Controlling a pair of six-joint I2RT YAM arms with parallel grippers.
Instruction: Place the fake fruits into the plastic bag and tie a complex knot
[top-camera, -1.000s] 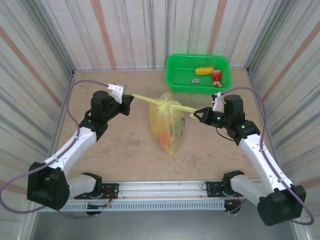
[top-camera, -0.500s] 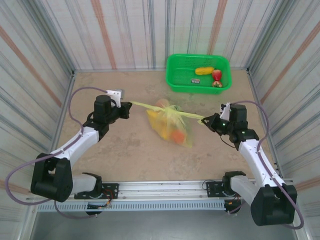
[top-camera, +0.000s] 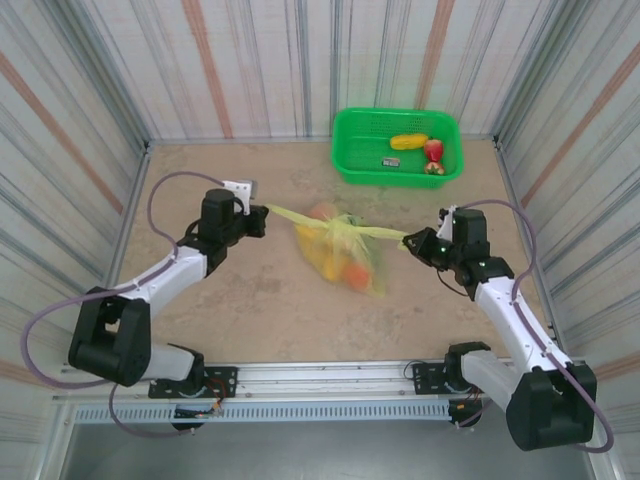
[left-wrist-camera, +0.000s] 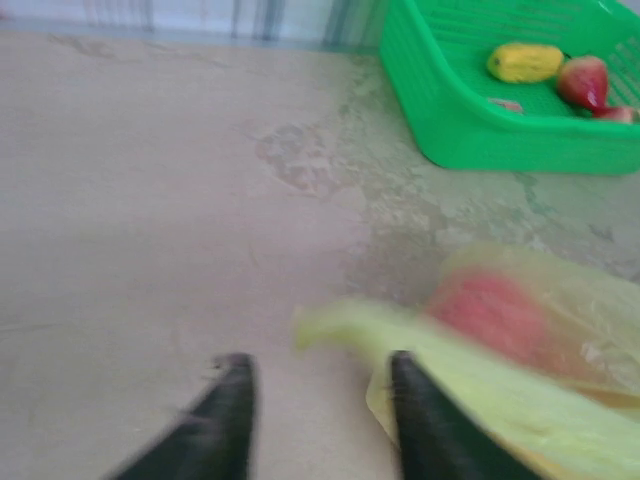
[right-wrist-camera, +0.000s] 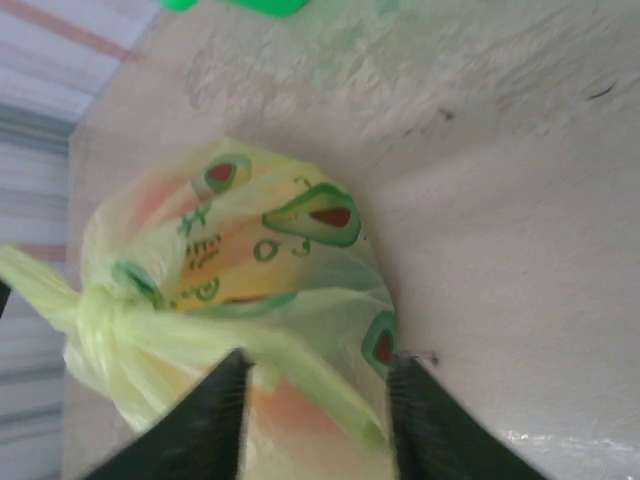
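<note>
No word, brand or number can be read anywhere: the plastic bag (right-wrist-camera: 262, 262) carries a few green printed marks (right-wrist-camera: 203, 252) beside its fruit motifs, seen from the right wrist, but they are too blurred to make out.

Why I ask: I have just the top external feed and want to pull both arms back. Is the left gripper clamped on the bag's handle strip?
Observer: No. In the left wrist view the left gripper has its fingers apart. The picture is blurred, but the tip of the left strip lies in the gap, not pinched.
Operator: And the right one?
Observer: In the right wrist view the right gripper is open too. The right strip runs from the knot through the gap between its fingers.
</note>
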